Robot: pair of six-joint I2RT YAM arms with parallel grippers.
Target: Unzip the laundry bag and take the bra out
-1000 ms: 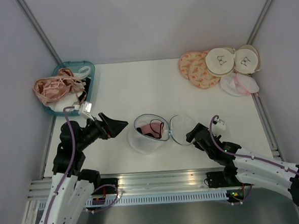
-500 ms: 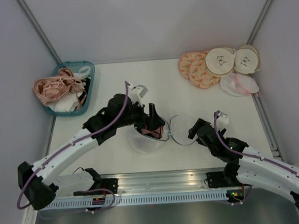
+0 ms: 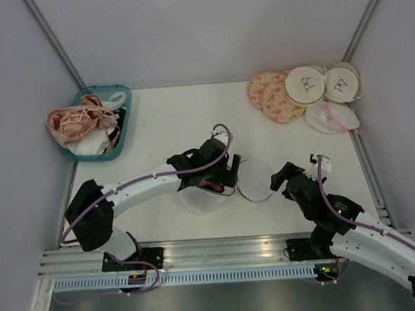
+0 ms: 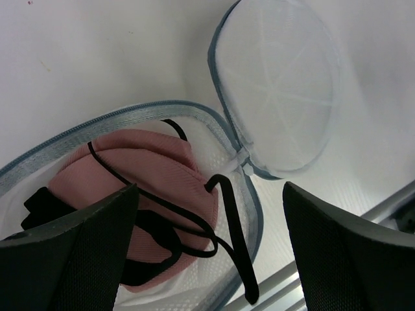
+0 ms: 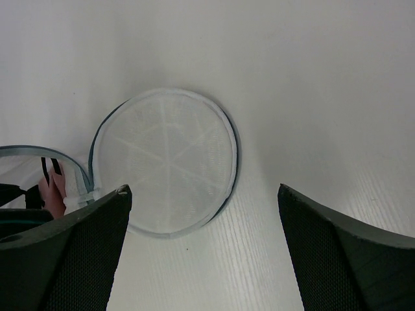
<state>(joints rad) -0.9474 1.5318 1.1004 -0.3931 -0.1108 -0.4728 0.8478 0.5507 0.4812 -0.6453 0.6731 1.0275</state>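
Laundry bag (image 3: 199, 197) mid-table, nr front edge, btwn arms. Zip undone; lid (image 5: 168, 172) lies flat on table to bag's right, hinged at rim. Bra (image 4: 146, 178) inside: pink cups, black straps, one strap draped over rim. L gripper (image 4: 207, 191) spread wide, hovers over mouth. R gripper (image 5: 202, 194) spread too, above lid, holds nothing. Step: extraction. Prob best: L jaws down onto cup fabric, not loose strap; pinch, lift straight. R could pin lid so bag doesn't ride up.

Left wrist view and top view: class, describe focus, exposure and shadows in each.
Left wrist view: bra and bag rim sharp, white lid nearly washed out against the table, fingers dark in the foreground. Top view: even, soft light, faint shadows only.
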